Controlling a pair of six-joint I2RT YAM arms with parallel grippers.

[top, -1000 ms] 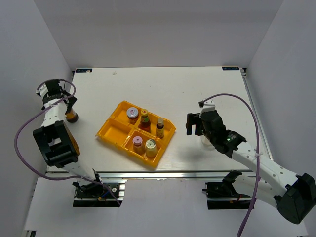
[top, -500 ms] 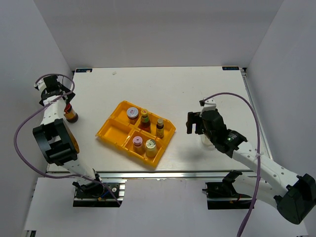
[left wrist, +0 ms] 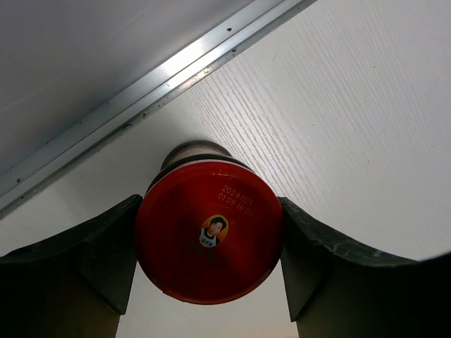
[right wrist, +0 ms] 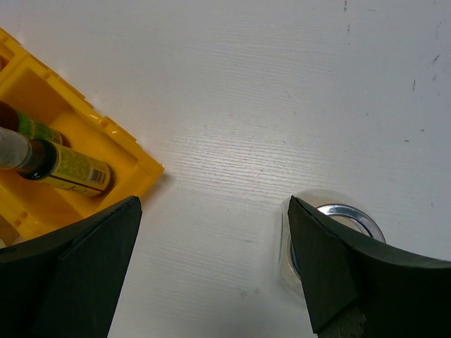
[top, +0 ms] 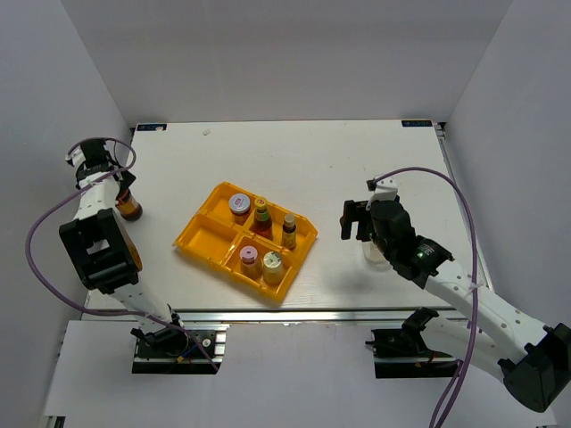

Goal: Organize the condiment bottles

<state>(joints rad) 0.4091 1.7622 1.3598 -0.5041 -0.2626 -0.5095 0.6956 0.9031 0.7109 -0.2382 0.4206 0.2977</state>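
A brown jar with a red cap (top: 129, 209) stands near the table's left edge. In the left wrist view its cap (left wrist: 209, 230) fills the space between my left gripper's (left wrist: 209, 211) fingers, which touch it on both sides. My left gripper (top: 119, 187) sits over it in the top view. My right gripper (top: 359, 223) is open and empty above the table. A wide clear glass jar (right wrist: 338, 225) stands just beside its right finger (right wrist: 331, 267); it also shows in the top view (top: 373, 253). Several small bottles stand in the yellow tray (top: 207, 236).
The tray holds a silver-purple capped jar (top: 239, 205), a yellow-capped bottle (top: 261, 214), a small bottle (top: 289, 229), a pink-capped one (top: 249, 259) and a pale-green-capped one (top: 272, 263). The tray's corner (right wrist: 106, 134) lies left of my right gripper. A metal rail (left wrist: 141, 91) edges the table by the red-capped jar.
My left wrist has shifted and turned a little over the red-capped jar, which has stayed in place. My right arm has moved slightly to the right.
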